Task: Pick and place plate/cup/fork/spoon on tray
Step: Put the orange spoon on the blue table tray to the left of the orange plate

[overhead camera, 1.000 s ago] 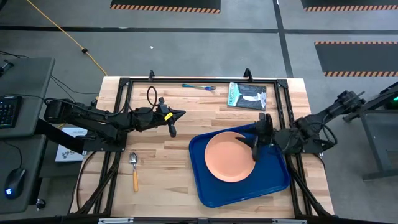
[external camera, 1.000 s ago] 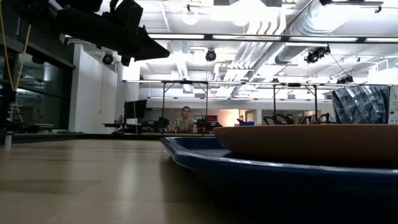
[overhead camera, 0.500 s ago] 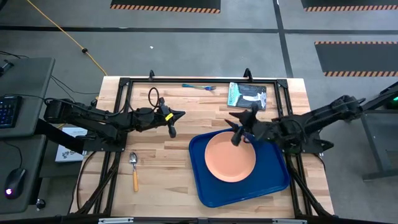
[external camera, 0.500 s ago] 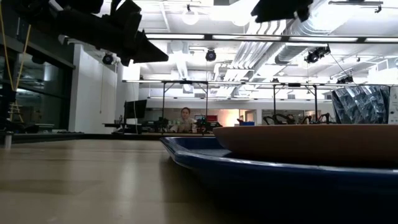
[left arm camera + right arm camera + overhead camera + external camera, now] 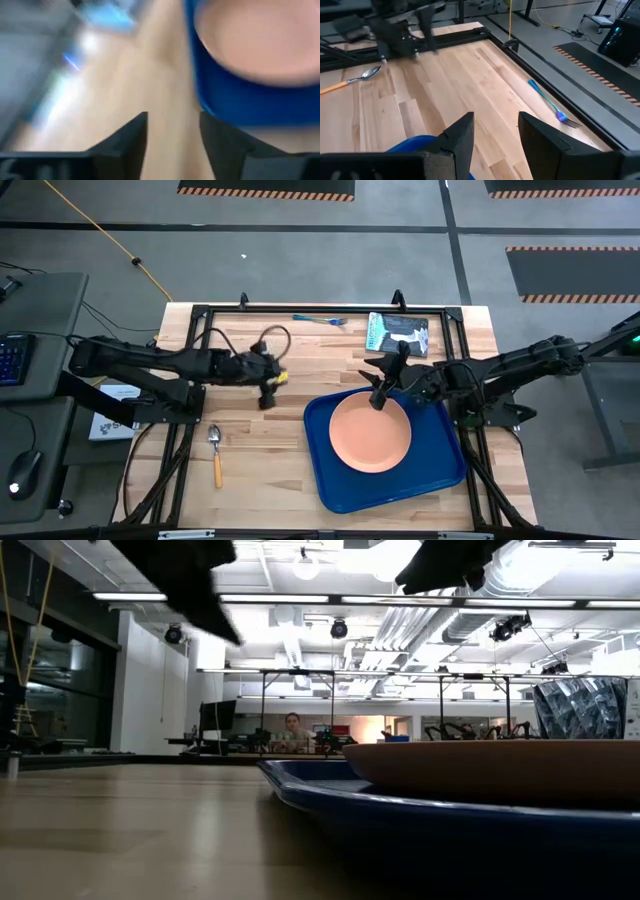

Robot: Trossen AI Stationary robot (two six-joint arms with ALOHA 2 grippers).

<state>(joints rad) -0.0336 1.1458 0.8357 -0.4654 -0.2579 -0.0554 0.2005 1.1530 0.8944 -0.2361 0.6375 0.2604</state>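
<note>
1. Wooden table (image 5: 280, 450) is lying under both my arms.
2. My right gripper (image 5: 382, 385) is hanging spread and empty over the plate's (image 5: 370, 432) far rim.
3. My left gripper (image 5: 268, 392) is gaping, empty, mid-table.
4. Plate is sitting in the tray (image 5: 440, 470); fork (image 5: 320, 319) and spoon (image 5: 216, 452) are resting on wood.

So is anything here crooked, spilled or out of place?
Nothing spilled or damaged. The tray sits askew to the table edges, with the plate flat inside it. The fork lies at the table's far edge and the spoon near the left side, both off the tray.
</note>
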